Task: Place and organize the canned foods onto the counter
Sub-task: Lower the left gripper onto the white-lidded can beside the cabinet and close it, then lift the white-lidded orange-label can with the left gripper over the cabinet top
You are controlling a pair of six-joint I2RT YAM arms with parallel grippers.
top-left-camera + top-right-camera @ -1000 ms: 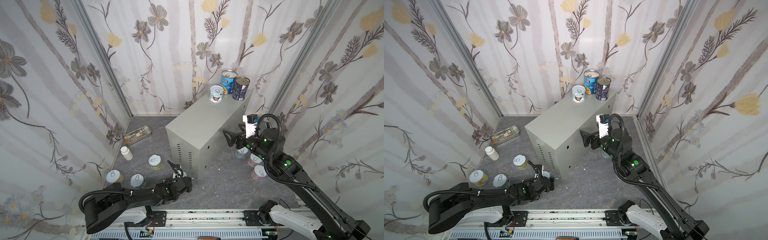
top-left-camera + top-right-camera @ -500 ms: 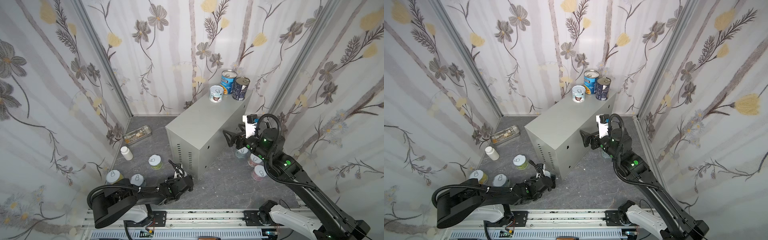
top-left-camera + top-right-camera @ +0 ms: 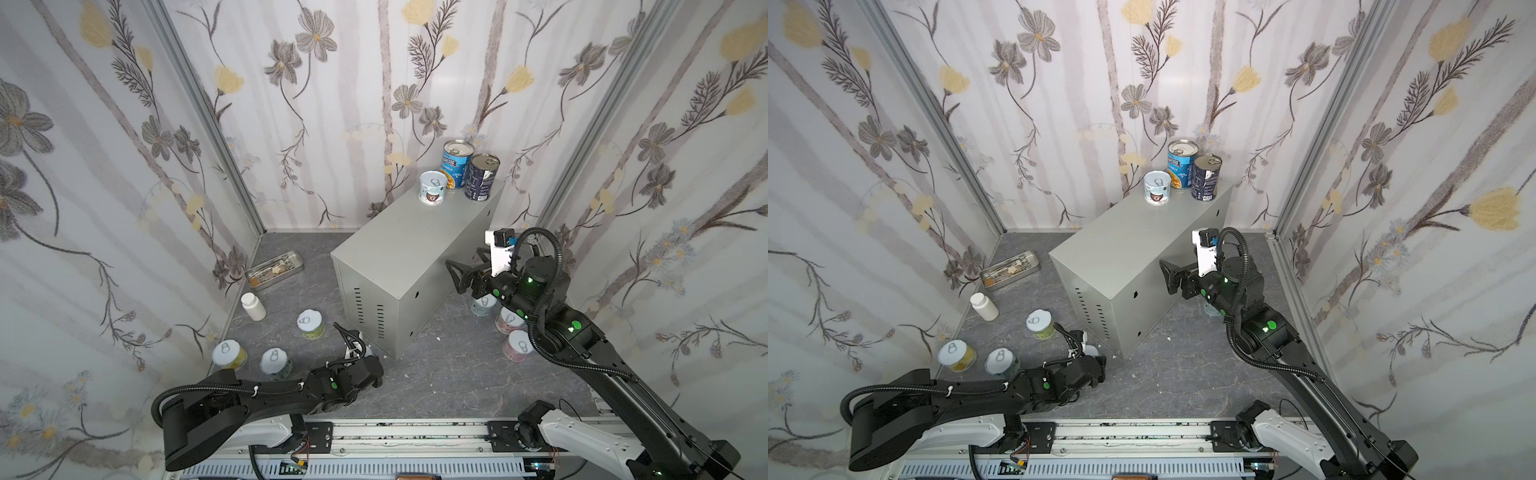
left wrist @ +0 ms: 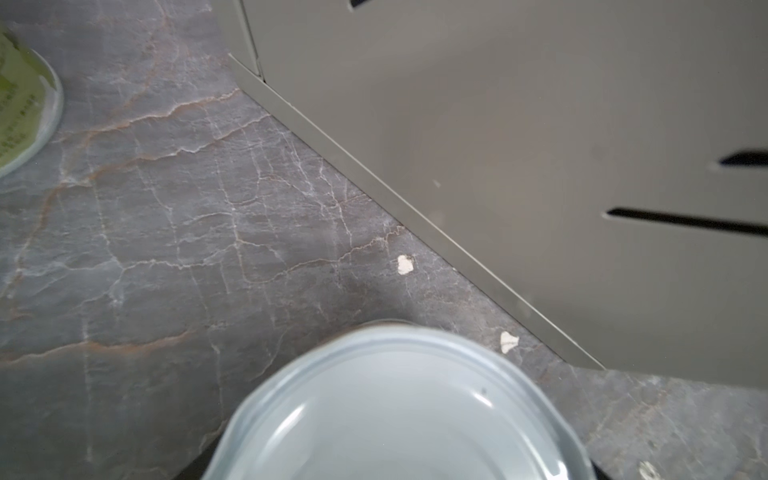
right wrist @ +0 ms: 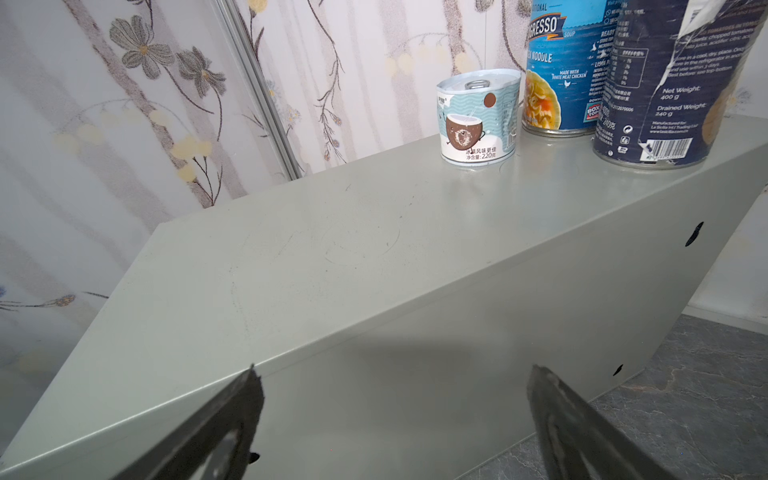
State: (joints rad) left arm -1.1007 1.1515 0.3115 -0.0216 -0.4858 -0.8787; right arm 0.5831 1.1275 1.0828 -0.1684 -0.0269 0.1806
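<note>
On the counter (image 3: pixel 399 257), a light-grey metal box, a short pale can (image 3: pixel 433 188), a blue Progresso tin (image 3: pixel 456 164) and a navy tin (image 3: pixel 481 178) stand at the far end. Short cans stand on the floor at left (image 3: pixel 310 325) (image 3: pixel 228 354) (image 3: pixel 275 363) and right (image 3: pixel 509 321) (image 3: pixel 518 345). My left gripper (image 3: pixel 360 353) is low at the box's vented corner, over one more can (image 4: pixel 395 415). That can's pale lid hides the fingers. My right gripper (image 5: pixel 395 374) is open and empty beside the box's long side.
A shallow metal tray (image 3: pixel 274 268) and a small white bottle (image 3: pixel 253 306) lie by the left wall. Flowered walls close in three sides. The arms' rail (image 3: pixel 374 436) runs along the front. A green-labelled can (image 4: pixel 20 108) stands near my left gripper.
The left arm's elbow has swung rightward and back while its gripper stayed at the can by the box's corner. The right arm has not moved.
</note>
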